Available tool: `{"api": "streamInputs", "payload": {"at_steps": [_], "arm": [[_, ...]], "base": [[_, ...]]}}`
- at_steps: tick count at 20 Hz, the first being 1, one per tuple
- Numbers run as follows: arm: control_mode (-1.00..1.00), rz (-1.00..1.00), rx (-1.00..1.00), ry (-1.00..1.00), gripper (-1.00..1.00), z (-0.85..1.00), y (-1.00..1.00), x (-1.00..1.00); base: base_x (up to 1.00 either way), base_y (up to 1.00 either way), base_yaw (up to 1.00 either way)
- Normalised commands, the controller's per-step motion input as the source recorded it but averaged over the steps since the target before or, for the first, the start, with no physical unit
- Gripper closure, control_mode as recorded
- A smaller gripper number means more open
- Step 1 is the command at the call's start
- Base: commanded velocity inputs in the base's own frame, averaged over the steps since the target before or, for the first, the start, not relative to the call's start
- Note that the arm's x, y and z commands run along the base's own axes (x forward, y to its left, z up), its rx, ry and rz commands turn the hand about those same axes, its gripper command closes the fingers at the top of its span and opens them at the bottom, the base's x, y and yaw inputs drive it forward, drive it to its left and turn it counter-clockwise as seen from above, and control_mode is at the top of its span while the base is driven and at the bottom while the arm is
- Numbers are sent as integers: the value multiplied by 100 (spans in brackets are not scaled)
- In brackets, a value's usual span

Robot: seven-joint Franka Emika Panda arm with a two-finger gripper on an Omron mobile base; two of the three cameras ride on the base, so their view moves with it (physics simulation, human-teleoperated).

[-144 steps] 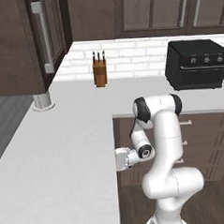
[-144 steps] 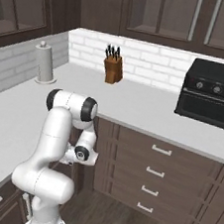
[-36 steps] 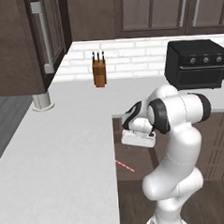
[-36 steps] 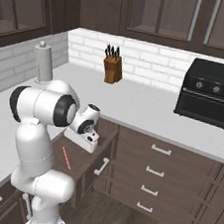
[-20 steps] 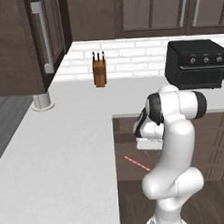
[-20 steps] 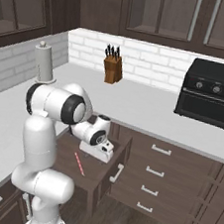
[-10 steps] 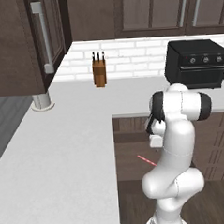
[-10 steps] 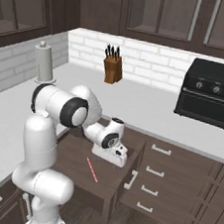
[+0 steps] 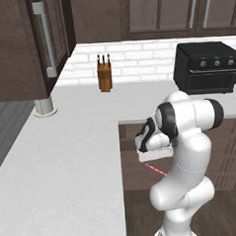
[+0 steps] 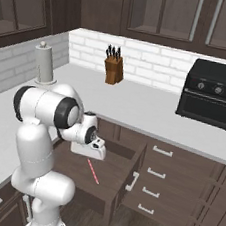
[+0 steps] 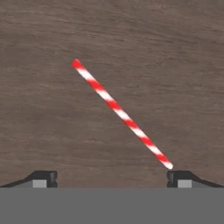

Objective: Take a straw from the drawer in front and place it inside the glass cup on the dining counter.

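The robot's two-finger gripper (image 11: 112, 178) was wide open and held nothing. It hung over the thin red-and-white striped straw (image 11: 121, 114), which lay flat on the floor of the pulled-out dark brown wooden drawer (image 10: 112, 178), running from 11 o'clock to 5 o'clock. Grabbing, carrying and dropping it in the cup were left.

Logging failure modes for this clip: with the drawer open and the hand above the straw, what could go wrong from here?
1. The straw lies diagonally between the open fingers, one end near the right fingertip; a straight descent may pinch it off-centre or roll it away.
2. It lies flat on the drawer floor, so the hand might scrape the wood or close on nothing.
3. The straw is thin, so a weak grip could let it slip during lifting.
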Motion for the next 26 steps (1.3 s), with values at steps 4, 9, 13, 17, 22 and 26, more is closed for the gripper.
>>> {"api": "streamInputs", "payload": {"at_steps": [4, 9, 13, 17, 22, 26], "arm": [[-100, 12, -5, 0, -100, 0, 15, 8], [-100, 8, -1, 0, -100, 0, -1, 21], [-100, 7, 0, 1, -100, -14, -10, 21], [-100, 5, 0, 2, -100, -33, -18, 2], [-100, 6, 2, 2, -100, -35, -18, 3], [-100, 6, 3, 5, -100, -33, -4, 6]], "base": [[0, 0, 0], [0, 0, 0], [0, 0, 0], [0, 0, 0], [0, 0, 0], [0, 0, 0]]}}
